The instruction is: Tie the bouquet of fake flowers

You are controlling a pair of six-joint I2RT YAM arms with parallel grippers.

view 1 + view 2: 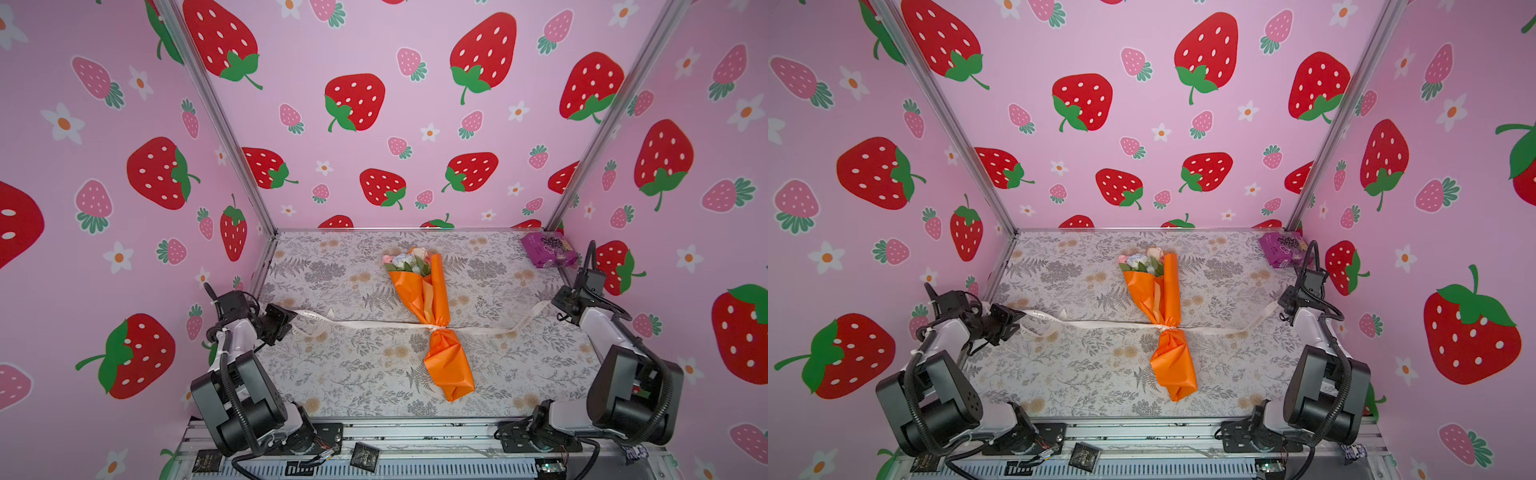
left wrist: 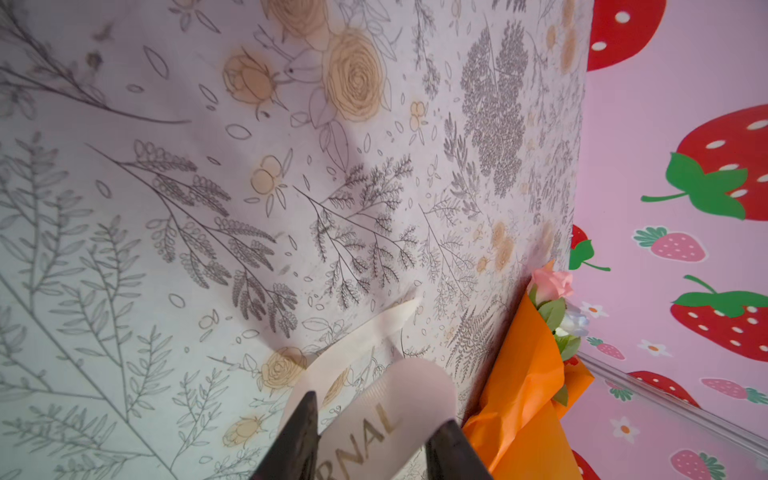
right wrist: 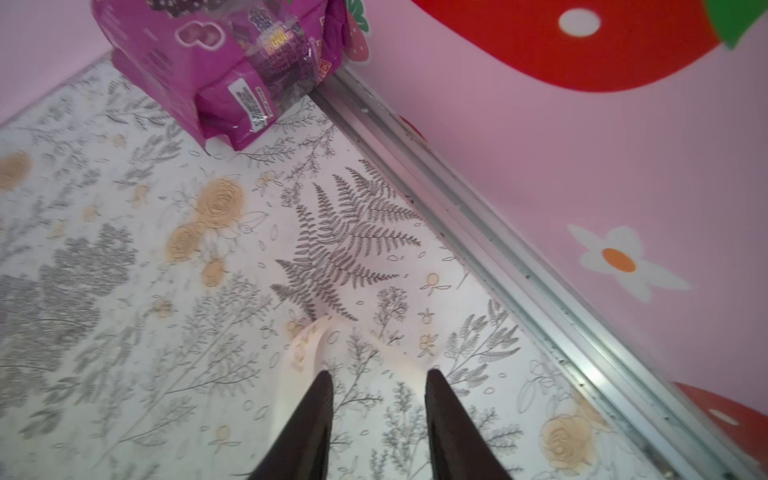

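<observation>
Left hand [image 2: 378, 409] (jaws apart) straddles ribbon [image 2: 415, 386]; right hand [image 3: 379, 372] gapes.

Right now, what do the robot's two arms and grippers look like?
The left arm and right arm match: boxy black joint housings, pale grey-white links, a black corrugated cable hose running along each. The left gripper and right gripper are black, with dark, tapering fingers.
</observation>
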